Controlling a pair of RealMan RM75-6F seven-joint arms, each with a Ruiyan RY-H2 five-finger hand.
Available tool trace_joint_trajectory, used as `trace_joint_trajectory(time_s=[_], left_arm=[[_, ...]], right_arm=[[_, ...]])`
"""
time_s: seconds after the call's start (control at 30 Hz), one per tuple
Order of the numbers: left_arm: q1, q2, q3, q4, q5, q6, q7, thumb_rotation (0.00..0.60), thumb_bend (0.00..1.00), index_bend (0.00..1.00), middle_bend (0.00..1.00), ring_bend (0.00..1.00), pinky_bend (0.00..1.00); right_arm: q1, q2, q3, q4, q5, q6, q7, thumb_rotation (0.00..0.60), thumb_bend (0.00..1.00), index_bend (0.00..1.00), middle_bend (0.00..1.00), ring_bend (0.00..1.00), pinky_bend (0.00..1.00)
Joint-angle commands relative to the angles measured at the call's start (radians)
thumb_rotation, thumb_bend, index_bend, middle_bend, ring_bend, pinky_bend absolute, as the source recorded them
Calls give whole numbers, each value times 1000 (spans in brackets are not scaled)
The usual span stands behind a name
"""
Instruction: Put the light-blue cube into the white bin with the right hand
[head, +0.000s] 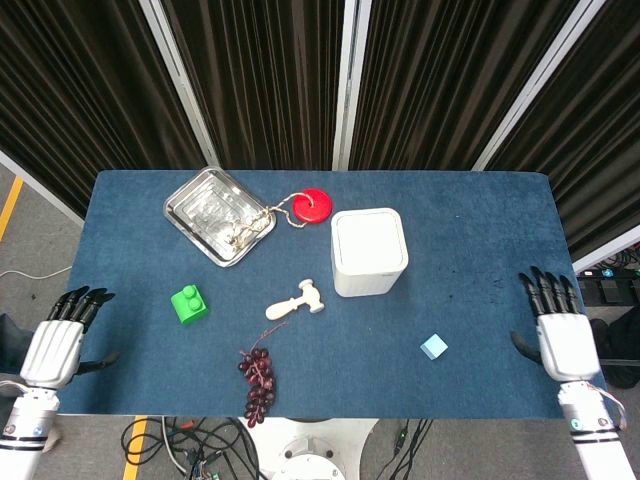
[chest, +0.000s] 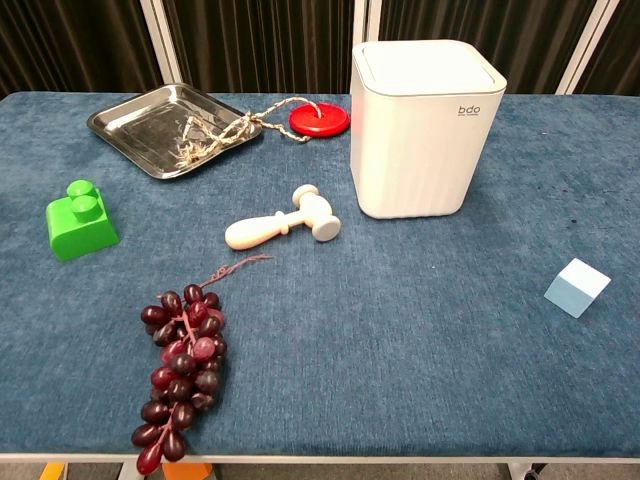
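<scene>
While right hand (head: 562, 335) overlaps the table (head: 480, 230) edge, light-blue cube (head: 433, 347) sits apart.

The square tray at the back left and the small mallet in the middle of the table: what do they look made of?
The square silver tray looks like polished metal, probably stainless steel: it mirrors the dark curtains and shows bright glints along its raised rim. The small pale mallet looks like unpainted light wood with a smooth matte surface and no shine; moulded plastic cannot be ruled out from here.

The blue table (head: 480, 230) carries a white bin (head: 368, 251), light-blue cube (head: 433, 347), steel tray (head: 216, 213), grapes (head: 258, 380), green block (head: 188, 303).
</scene>
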Motion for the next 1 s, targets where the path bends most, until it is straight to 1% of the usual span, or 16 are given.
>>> trace_joint_trajectory(time_s=[0.03,0.17,0.27,0.43,0.57,0.7,0.87,1.0], left_arm=[[-1,-4,3,8,3,-4,-3,600,49,170,131,72,115],[0,-9,5,18,2,-3,-12,600,49,170,131,72,116],[5,-12,3,26,-2,4,-21,600,49,170,131,73,115],[12,-17,5,42,-10,5,-32,600,49,170,131,72,116],[14,-17,1,47,-17,6,-36,600,49,170,131,72,115],[14,-13,0,50,-18,6,-41,600,49,170,131,72,116],[16,-12,0,50,-19,6,-42,600,49,170,131,72,115],[14,-13,0,52,-18,4,-43,600,49,170,131,72,115]], right_arm=[[70,-2,35,-57,-40,-45,-49,600,146,0,31,0,0],[168,-21,77,-103,-49,-133,-119,600,145,0,52,0,0],[252,-58,109,-115,-22,-225,-182,600,144,0,61,0,0],[343,-121,138,-104,39,-321,-234,600,144,0,116,0,0],[386,-156,142,-89,73,-361,-261,600,145,0,161,0,0],[414,-183,134,-68,105,-386,-275,600,148,0,202,0,0],[422,-196,118,-61,128,-385,-282,600,149,0,287,0,0],[424,-191,102,-61,148,-390,-271,600,150,0,316,0,0]])
